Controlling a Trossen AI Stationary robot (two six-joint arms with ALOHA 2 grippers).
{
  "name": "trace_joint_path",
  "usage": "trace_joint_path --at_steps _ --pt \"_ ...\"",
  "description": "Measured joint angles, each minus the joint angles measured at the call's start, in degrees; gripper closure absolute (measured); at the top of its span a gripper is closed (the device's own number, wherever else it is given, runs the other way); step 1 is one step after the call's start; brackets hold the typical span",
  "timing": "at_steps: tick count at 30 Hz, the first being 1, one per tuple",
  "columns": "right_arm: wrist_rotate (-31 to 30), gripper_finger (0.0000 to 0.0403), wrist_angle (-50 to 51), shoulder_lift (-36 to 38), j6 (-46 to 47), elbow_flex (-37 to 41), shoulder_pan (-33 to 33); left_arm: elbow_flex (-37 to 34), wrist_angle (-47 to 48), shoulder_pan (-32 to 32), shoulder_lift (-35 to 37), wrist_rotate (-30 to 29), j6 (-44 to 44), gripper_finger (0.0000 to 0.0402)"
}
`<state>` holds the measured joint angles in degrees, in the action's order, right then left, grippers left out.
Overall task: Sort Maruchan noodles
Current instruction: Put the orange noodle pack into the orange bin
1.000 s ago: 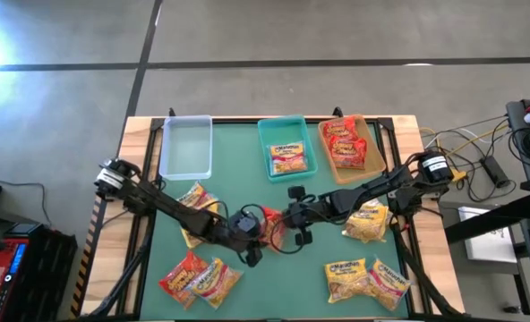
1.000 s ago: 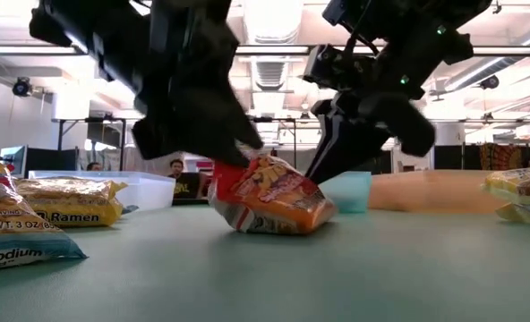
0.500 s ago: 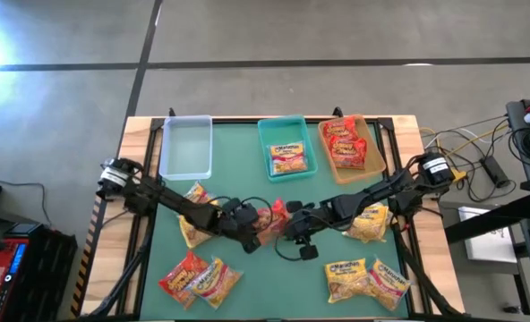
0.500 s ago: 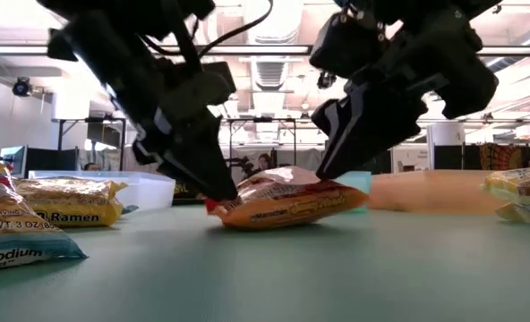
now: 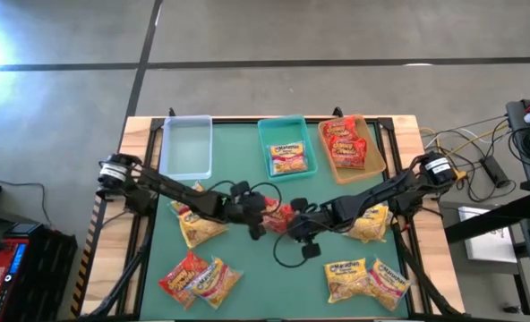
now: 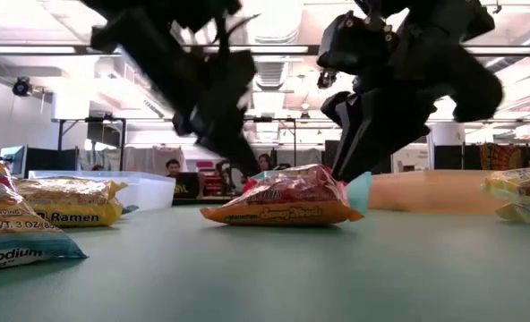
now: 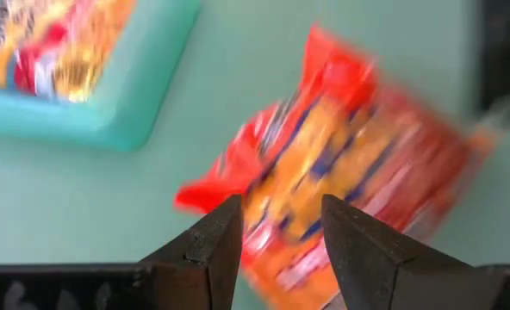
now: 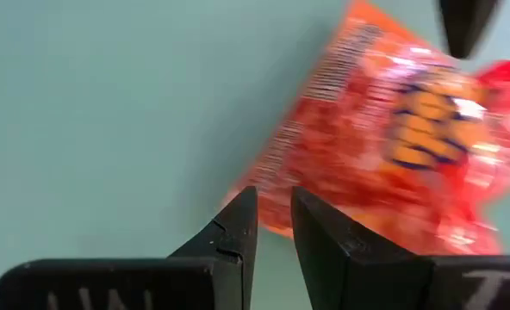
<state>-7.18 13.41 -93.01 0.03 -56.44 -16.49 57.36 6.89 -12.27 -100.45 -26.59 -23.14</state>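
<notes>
Mid-worktop crowded, near strip open

Both pincers, left pincer [image 5: 258, 219] and right pincer [image 5: 294, 225], are flanking the red packet [image 5: 278, 216], blocking the centre. Bare worktop [image 5: 274, 282] is lying free between the left packets [image 5: 198, 279] and right packets [image 5: 365, 280]. Bins [image 5: 285, 148] are lining the far edge.

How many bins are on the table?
3, in a row along the far edge: a clear bin by the left arm's side, a teal bin in the middle, and a tan bin by the right arm's side.
</notes>
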Motion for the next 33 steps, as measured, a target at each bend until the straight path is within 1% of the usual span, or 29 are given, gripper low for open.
trace_joint_path --at_steps 4,6,9,11,13,17,19,22,26,30,33 --pt "-7.5 0.0339 5.3 0.9 -0.1 -1.6 0.1 3.7 0.4 -1.4 0.1 1.1 -5.8 0.026" --pt "-10.3 0.0339 7.4 1.7 -0.1 -1.5 0.6 4.8 -0.2 -2.5 -0.3 1.5 -8.9 0.026" --pt "-11.1 0.0339 9.7 2.3 0.2 -0.7 3.3 4.9 -1.0 -4.3 -1.4 -0.3 -13.7 0.026" --pt "-10.5 0.0339 10.7 2.3 0.8 0.3 5.8 4.8 -1.5 -5.3 -2.5 -2.9 -17.6 0.026" --pt "-8.4 0.0339 10.2 2.2 1.6 1.1 8.4 4.8 -1.9 -5.9 -3.9 -4.4 -20.9 0.026" --pt "-0.3 0.0339 9.9 2.2 3.7 1.6 12.8 4.9 -2.9 -6.2 -7.4 -4.4 -26.3 0.026" --pt "2.4 0.0333 9.9 2.2 4.0 1.6 13.8 4.9 -2.9 -6.2 -9.1 -4.4 -27.9 0.026" --pt "3.1 0.0318 10.0 2.5 3.6 1.7 13.9 4.9 -3.9 -6.1 -10.8 -4.9 -29.7 0.026" --pt "3.2 0.0289 10.2 2.9 4.2 1.3 13.9 4.9 -3.5 -6.2 -11.7 -5.3 -29.9 0.026" --pt "3.1 0.025 10.5 3.2 4.0 0.8 14.2 5.0 -2.1 -6.2 -12.2 -5.2 -25.7 0.026" --pt "1.7 0.0222 10.4 3.7 3.4 0.4 14.4 5.0 -0.1 -6.3 -12.3 -5.1 -24.2 0.026"
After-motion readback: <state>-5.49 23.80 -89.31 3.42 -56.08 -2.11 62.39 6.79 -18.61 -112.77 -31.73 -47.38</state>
